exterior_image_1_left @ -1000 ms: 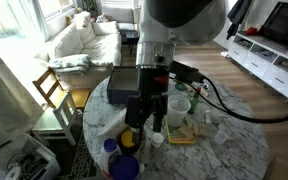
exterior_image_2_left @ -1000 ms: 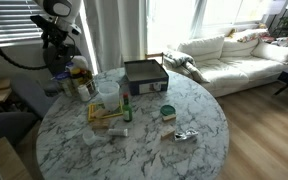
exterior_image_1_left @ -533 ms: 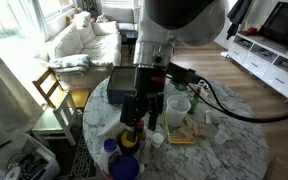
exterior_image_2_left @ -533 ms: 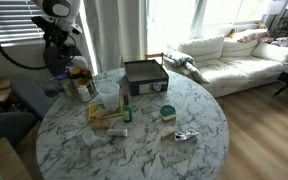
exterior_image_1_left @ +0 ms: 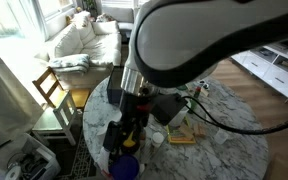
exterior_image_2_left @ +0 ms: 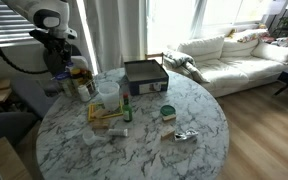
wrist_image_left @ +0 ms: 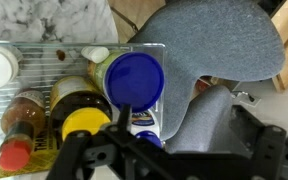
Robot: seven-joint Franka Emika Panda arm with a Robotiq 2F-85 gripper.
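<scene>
Living room with white sofa (exterior_image_2_left: 234,55) behind round marble table (exterior_image_2_left: 184,150). At table edge, next to grey chair (wrist_image_left: 219,50): wire rack (wrist_image_left: 34,48) packed with upright containers. Directly above rack: gripper (exterior_image_1_left: 121,137), jaws spread wide, gripping nothing. Closest below gripper: blue-lidded jar (wrist_image_left: 136,80), at rack's chair-side end. Just beside jar: yellow-capped bottle (wrist_image_left: 84,122). Farther along: red-capped bottle (wrist_image_left: 14,155).
</scene>
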